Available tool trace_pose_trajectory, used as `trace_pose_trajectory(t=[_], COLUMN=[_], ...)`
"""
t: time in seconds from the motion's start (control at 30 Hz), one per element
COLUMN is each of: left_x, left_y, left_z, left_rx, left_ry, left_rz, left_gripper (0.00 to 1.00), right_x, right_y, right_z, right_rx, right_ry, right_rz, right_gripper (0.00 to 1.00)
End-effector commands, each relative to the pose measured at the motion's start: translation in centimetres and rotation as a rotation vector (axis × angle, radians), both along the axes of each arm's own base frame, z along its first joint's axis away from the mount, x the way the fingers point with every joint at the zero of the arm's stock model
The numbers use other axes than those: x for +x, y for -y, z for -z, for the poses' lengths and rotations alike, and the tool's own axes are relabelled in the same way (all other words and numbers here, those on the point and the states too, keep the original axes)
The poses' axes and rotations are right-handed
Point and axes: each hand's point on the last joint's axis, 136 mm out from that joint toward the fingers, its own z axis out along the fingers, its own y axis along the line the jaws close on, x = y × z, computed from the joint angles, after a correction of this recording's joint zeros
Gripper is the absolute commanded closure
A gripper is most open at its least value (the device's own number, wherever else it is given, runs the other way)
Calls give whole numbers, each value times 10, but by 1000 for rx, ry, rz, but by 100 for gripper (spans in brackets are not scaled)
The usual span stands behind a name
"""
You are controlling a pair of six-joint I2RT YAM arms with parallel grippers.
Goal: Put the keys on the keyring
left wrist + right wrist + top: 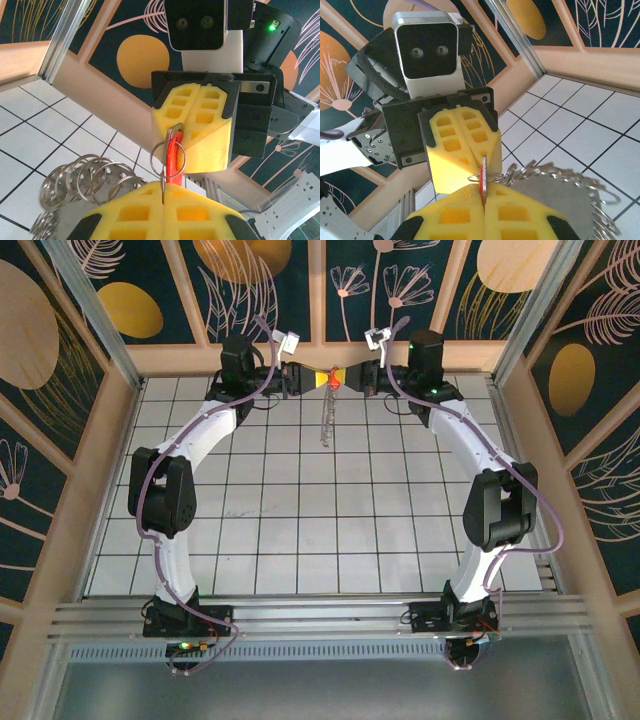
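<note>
Both hands are pressed together: right hand (200, 107) pinches the tiny red key (174, 155), left hand (164, 205) the keyring (95, 175). Looks stiff, light, slick, so I'd pinch one loop flat.

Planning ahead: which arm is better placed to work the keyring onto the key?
Probably the left. The right gripper clamps the red-headed silver key by its head; the left gripper pinches a thin ring of the silvery chain-like keyring, so it could work that onto the key.

One key (174, 159), one keyring (82, 180), one left claw (164, 200), one right claw (483, 200).
</note>
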Motion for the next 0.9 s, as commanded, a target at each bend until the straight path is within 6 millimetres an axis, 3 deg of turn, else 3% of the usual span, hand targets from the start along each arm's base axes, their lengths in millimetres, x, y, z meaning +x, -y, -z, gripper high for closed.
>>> trace_pose_trajectory(t=[0.0,0.17,0.23,0.57,0.73,0.87], left_x=[-5,-2,-1,13,20,18], left_y=[-5,-6,-8,-36,-51,-57], left_z=[-29,-30,-33,-41,-41,-43], left_rx=[-15,-16,-17,-21,-21,-20], left_ry=[76,77,80,73,53,56], left_rz=[-8,-39,-53,-173,-226,-243], left_gripper=[100,70,65,59,58,58], right_x=[0,0,3,35,61,71], right_y=[5,6,5,-5,-11,-17], right_z=[-16,-17,-16,4,27,49], right_rx=[7,6,-1,-4,-14,-18], right_ry=[59,62,65,22,-24,-70], right_rz=[-27,-66,-79,-137,-154,-166], right_gripper=[100,100,100,100,100,100])
